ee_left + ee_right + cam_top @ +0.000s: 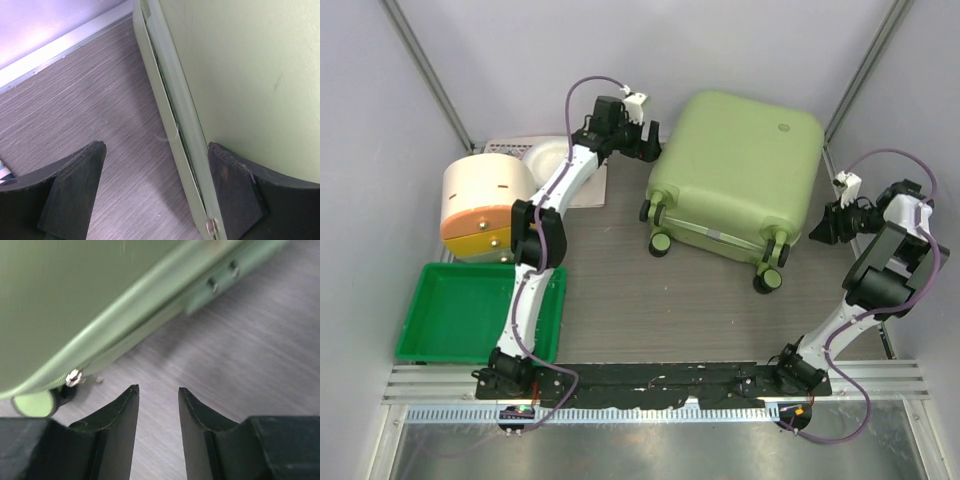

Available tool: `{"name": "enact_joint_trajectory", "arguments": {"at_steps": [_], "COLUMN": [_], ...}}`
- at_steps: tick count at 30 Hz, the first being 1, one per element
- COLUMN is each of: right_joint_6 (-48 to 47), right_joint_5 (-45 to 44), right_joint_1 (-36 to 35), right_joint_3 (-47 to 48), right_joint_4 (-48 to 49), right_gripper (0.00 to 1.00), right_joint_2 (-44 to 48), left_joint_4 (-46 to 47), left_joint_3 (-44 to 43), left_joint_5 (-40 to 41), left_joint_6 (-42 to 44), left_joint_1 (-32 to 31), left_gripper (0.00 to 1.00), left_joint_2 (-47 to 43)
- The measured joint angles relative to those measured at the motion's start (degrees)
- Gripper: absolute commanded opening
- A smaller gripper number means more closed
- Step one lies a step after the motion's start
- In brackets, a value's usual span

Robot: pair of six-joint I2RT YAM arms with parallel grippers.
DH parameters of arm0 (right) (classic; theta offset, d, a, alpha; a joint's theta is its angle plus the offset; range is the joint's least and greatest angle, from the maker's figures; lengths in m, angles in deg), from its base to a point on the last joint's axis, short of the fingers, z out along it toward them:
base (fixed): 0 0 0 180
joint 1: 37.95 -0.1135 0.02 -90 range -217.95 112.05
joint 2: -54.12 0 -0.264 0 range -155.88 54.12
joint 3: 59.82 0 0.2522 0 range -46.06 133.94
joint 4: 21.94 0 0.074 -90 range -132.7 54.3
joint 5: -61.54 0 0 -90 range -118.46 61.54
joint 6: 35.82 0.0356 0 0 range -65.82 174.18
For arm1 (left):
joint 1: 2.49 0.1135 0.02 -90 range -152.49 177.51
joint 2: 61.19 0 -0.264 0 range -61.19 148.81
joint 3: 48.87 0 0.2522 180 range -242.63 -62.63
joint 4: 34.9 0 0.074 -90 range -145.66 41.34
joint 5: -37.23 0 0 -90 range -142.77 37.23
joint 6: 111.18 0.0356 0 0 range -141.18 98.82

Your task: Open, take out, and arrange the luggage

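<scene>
Wood-grain table (610, 290): shut luggage (740, 165) upper centre, flanked, seemingly for opening, by wide-open left gripper (156, 146) and half-open right gripper (158, 388), both empty.

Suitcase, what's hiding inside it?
Nobody can tell. The luggage lies shut on the table, so only its pale green shell shows; anything inside is covered.

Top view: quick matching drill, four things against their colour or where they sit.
Things:
1 luggage
2 tray
3 container
4 right gripper

Matches:
A bright green, near left
B cream and orange, just beyond the tray
C beside the luggage's right edge
D pale green, lying closed

Pairs: 1-D, 2-A, 3-B, 4-C
</scene>
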Motion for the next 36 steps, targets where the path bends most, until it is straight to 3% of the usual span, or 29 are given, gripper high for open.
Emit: {"name": "enact_joint_trajectory", "arguments": {"at_steps": [2,7,14,17,22,25,26,28,29,33,36], "right_joint_6": [-0.94,-5.11,-8.57,-4.66,5.73,10.01,10.97,13.94,16.35,30.51,38.51], "right_joint_5": [-0.15,-0.90,-3.69,-4.33,-2.54,-1.53,-1.55,-1.57,-1.57,-0.90,1.27], "right_joint_1": [-0.85,-5.03,-14.19,-21.22,-30.93,-31.98,-31.74,-31.47,-31.28,-31.15,-31.15], "right_joint_3": [0.42,-2.08,-10.69,-14.78,-18.69,-18.67,-18.67,-18.73,-18.91,-22.10,-24.61], "right_joint_4": [2.03,7.98,11.54,13.44,18.71,19.58,19.39,18.97,19.15,23.34,26.10], "right_gripper": [0.44,0.44,0.47,0.48,0.54,0.56,0.64,0.69,0.80,0.79,0.76], "right_joint_2": [0.00,1.27,10.67,15.21,19.06,20.76,21.99,25.46,28.09,40.68,45.16], "left_joint_4": [0.37,-3.89,-9.33,-9.77,-11.26,-11.61,-11.74,-11.91,-11.76,-10.40,-8.70], "left_joint_3": [-0.02,2.03,24.50,34.38,43.71,50.36,52.39,55.30,56.30,60.17,60.72], "left_joint_5": [-0.83,-0.63,1.64,0.79,-5.92,-9.01,-9.68,-10.54,-10.73,-12.00,-12.83], "left_joint_6": [-0.28,0.11,6.29,7.06,7.98,8.15,8.20,8.28,8.37,8.63,8.98], "left_joint_1": [-0.20,0.74,2.78,2.69,2.38,2.27,2.27,2.27,2.27,2.27,2.27], "left_gripper": [1.00,1.00,1.00,0.99,1.00,1.00,1.00,1.00,1.00,0.99,1.00], "left_joint_2": [-0.46,-6.49,-35.87,-47.87,-54.58,-55.08,-55.08,-55.23,-55.58,-59.43,-61.99]}}
